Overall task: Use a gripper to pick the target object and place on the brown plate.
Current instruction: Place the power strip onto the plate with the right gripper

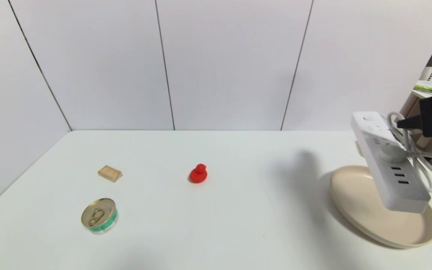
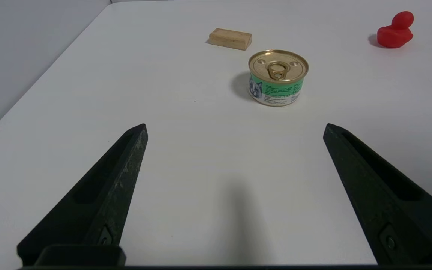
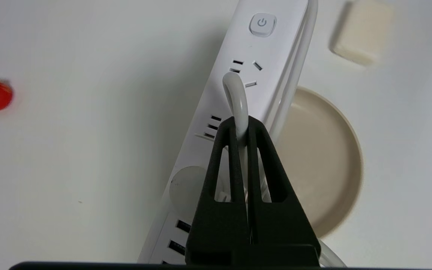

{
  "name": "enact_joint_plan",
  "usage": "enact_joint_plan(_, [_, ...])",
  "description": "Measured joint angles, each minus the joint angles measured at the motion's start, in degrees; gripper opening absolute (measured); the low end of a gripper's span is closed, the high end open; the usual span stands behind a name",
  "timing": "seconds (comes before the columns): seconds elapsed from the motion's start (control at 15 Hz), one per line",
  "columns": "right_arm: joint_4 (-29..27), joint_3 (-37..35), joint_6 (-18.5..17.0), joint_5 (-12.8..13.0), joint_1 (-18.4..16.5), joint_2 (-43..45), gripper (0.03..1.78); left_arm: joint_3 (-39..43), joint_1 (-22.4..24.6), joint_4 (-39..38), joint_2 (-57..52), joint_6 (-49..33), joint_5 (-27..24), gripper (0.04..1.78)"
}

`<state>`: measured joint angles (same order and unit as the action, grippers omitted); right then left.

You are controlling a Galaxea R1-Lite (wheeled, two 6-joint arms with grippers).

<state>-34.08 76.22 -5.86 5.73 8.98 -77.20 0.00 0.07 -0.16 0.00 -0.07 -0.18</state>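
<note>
Right pincer dangles power strip over brown plate's rim.

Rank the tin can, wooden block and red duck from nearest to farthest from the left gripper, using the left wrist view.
1. Tin can, straight ahead of the left gripper.
2. Wooden block, just beyond the can.
3. Red duck, far off to one side.

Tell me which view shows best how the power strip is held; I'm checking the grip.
The right wrist view: the right gripper has its fingers shut on the cord of the power strip. The head view shows the strip hanging tilted over the plate. The left wrist view misses it.
</note>
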Motion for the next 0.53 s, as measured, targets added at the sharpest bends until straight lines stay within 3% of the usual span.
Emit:
enact_joint_plan(0.2, [3.0,-6.9,0.1,0.0,-5.5,2.2,0.09,0.0,0.0,0.0,0.0,0.0,0.0,1.69])
enact_joint_plan(0.4, [12.2,-14.3,-0.1,-0.1,-9.4,0.9,0.09,0.0,0.0,0.0,0.0,0.0,0.0,1.69])
enact_joint_plan(0.53, [15.2,-16.5,-0.2,0.0,-10.7,-1.0,0.09,0.0,0.0,0.0,0.0,0.0,0.0,1.69])
